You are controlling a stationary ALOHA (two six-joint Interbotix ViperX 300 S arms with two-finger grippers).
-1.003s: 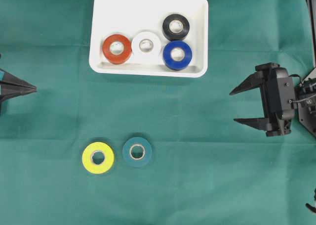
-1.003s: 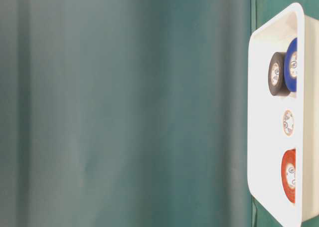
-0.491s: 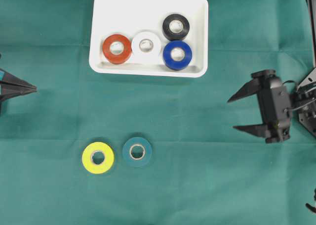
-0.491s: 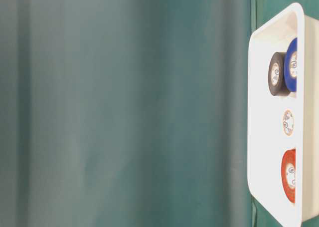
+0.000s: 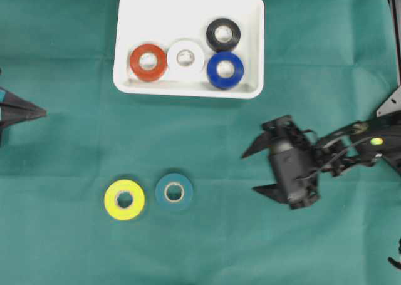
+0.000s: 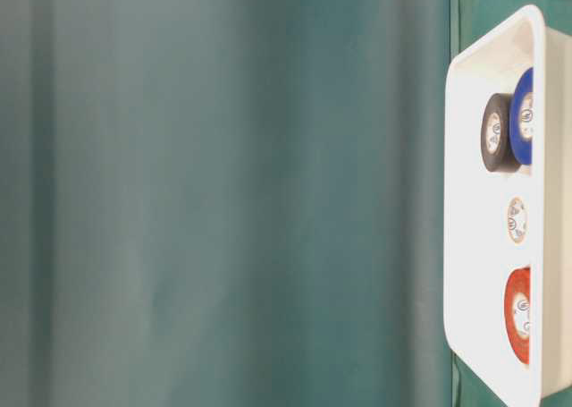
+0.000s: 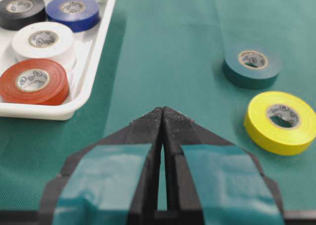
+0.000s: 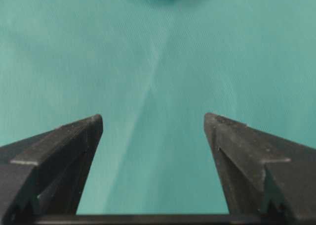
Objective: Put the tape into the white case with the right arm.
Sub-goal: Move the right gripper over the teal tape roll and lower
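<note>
- Four tape rolls lie flat in the white case [image 5: 188, 9] — a red roll [image 5: 148, 61], a white roll [image 5: 185, 59], a black roll [image 5: 223, 34] and a blue roll [image 5: 225, 70], all but the black one toward its near side, the black one behind the blue.
- Two rolls lie outside it on the green cloth [image 5: 62, 235]: a yellow roll [image 5: 124, 200] and, just beside it, a teal roll [image 5: 174, 191], both well apart from the case.
- The right gripper [image 5: 252, 171] hovers over bare cloth — jaws spread wide, nothing between them — pointing toward the teal roll.
- The left gripper [image 7: 162, 114] sits at the left edge, fingers pressed together, empty.
</note>
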